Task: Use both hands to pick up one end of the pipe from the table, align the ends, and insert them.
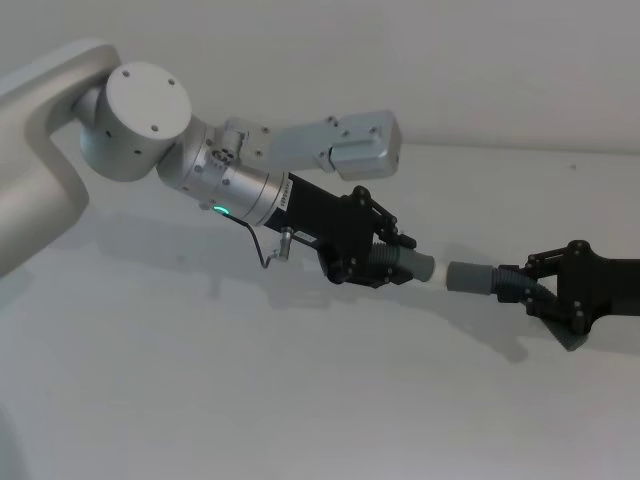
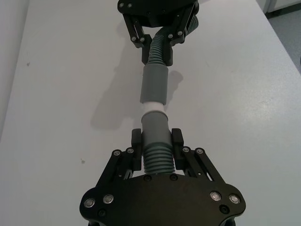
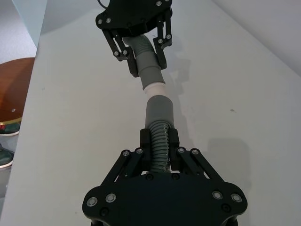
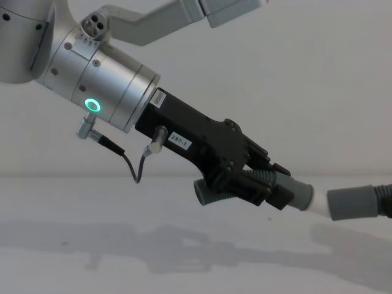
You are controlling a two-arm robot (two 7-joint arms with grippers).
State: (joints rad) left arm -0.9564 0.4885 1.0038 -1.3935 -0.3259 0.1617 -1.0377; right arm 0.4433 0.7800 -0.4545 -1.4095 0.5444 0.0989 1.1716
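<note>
- Left tool [image 1: 372, 262] is clamped on the white-tipped pipe [image 1: 400, 267], above the surface [image 1: 200, 380].
- Right tool [image 1: 540, 283] is clamped on the other pipe [image 1: 480, 277] — the ends nearly touch.

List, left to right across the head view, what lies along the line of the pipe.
Left gripper shut on the white-tipped pipe piece → its white tip → open grey mouth of the other pipe piece → right gripper shut on that piece, all held above the table.
</note>
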